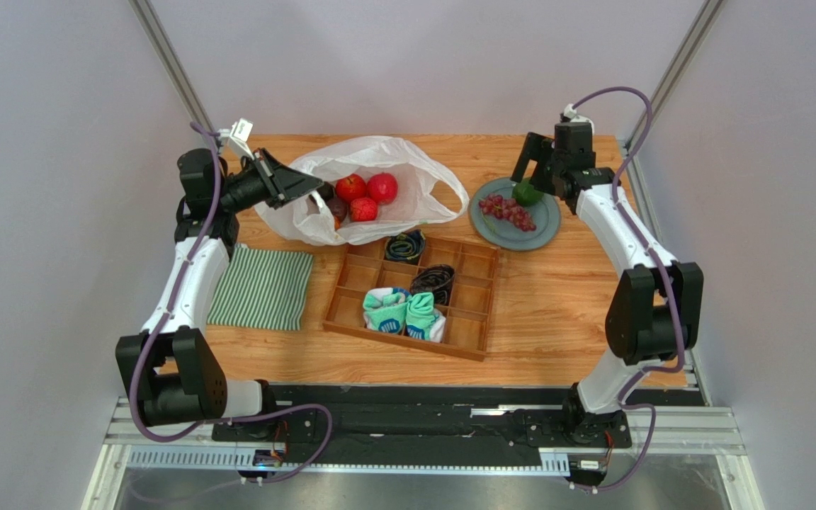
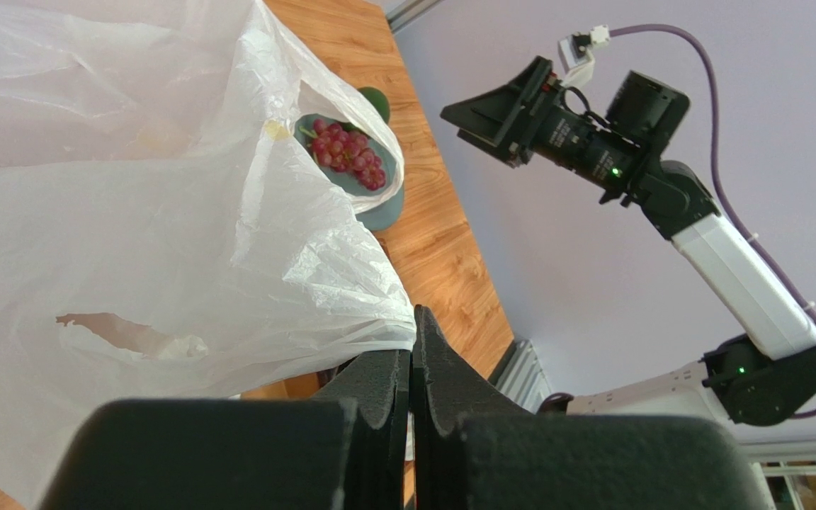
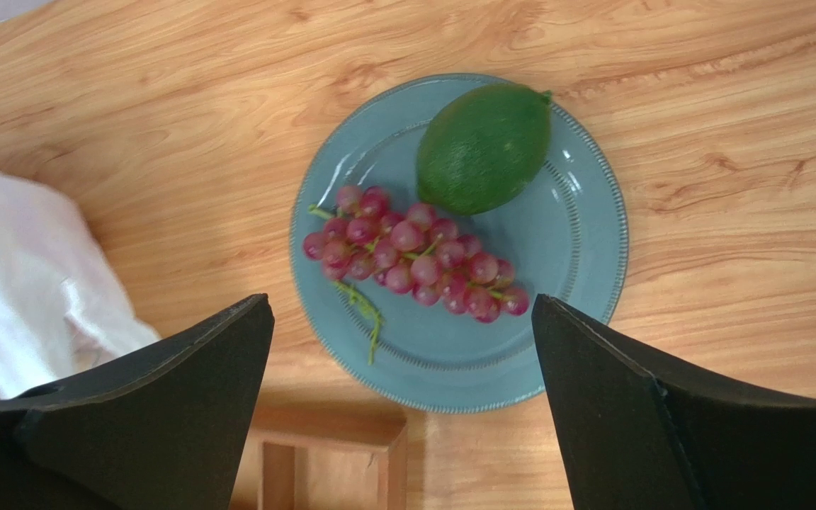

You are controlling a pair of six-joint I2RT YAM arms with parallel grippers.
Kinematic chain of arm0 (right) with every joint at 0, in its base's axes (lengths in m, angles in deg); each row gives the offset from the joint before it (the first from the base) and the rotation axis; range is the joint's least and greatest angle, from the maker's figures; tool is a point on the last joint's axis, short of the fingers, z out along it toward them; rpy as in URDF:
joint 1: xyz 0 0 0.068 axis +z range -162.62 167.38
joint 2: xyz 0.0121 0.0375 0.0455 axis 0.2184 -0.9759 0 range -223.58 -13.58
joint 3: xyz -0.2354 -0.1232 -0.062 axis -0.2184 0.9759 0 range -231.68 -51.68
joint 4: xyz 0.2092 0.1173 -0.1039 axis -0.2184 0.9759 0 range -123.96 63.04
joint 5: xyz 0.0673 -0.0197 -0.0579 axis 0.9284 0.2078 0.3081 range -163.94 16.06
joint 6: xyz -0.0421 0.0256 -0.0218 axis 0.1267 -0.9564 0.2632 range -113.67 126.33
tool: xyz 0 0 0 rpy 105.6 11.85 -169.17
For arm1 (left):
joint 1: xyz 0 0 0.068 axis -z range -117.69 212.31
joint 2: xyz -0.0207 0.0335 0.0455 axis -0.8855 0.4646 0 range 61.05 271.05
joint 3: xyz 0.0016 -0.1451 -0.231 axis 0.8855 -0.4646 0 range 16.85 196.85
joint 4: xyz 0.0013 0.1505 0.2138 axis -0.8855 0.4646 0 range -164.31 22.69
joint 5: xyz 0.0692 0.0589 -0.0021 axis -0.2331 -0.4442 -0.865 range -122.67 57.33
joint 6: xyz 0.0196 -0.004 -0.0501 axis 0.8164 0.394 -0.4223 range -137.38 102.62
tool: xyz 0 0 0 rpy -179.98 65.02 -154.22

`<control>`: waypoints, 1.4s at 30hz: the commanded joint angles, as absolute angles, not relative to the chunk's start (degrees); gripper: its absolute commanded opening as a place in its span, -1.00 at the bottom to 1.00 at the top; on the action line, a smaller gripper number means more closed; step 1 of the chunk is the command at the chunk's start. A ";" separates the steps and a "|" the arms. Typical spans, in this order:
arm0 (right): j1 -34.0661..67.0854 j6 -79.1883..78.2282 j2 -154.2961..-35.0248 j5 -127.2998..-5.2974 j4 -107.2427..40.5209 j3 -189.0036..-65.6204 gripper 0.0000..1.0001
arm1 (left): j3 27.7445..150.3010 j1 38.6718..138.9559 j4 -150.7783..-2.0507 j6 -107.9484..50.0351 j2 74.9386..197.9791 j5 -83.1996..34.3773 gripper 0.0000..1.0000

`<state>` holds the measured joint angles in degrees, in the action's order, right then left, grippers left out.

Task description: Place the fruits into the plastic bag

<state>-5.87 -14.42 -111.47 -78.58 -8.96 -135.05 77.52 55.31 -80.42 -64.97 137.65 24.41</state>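
Observation:
The white plastic bag [image 1: 402, 175] lies open at the back of the table with three red round fruits [image 1: 365, 194] and a dark one [image 1: 336, 206] inside. My left gripper [image 1: 314, 193] is shut on the bag's edge [image 2: 380, 329] and holds it up. The blue plate [image 1: 542, 225] carries the purple-red grapes [image 1: 508, 211] and the green fruit [image 1: 527, 192]. My right gripper [image 1: 529, 159] hangs open and empty above the plate. In the right wrist view its jaws [image 3: 402, 302] stand wide apart over the grapes [image 3: 412, 255] and green fruit [image 3: 484, 147].
A wooden compartment tray [image 1: 476, 308] holds teal socks [image 1: 402, 311] and coiled black cables [image 1: 434, 282] in front of the bag. A green-and-white striped cloth [image 1: 263, 287] lies to the left. The tray's corner [image 3: 327, 452] is just below the plate [image 3: 583, 244].

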 commanded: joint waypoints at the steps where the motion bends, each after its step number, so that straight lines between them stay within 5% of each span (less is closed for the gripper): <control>1: -7.34 -18.79 -116.23 -81.58 -8.11 -139.30 0.91 | 78.02 54.84 -81.61 -64.05 136.37 24.90 -1.00; 18: -9.36 -35.14 -130.38 -86.15 -2.51 -149.58 0.89 | 78.03 54.93 -81.52 -64.13 136.37 25.25 -1.00; 42: -10.24 -36.91 -141.11 -88.88 4.80 -160.66 0.80 | 78.11 54.84 -82.13 -64.75 135.85 25.51 -1.00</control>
<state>-9.70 -35.90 -139.99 -87.79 3.78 -158.13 77.52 55.31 -80.31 -64.90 137.65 24.45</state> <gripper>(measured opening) 0.917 0.008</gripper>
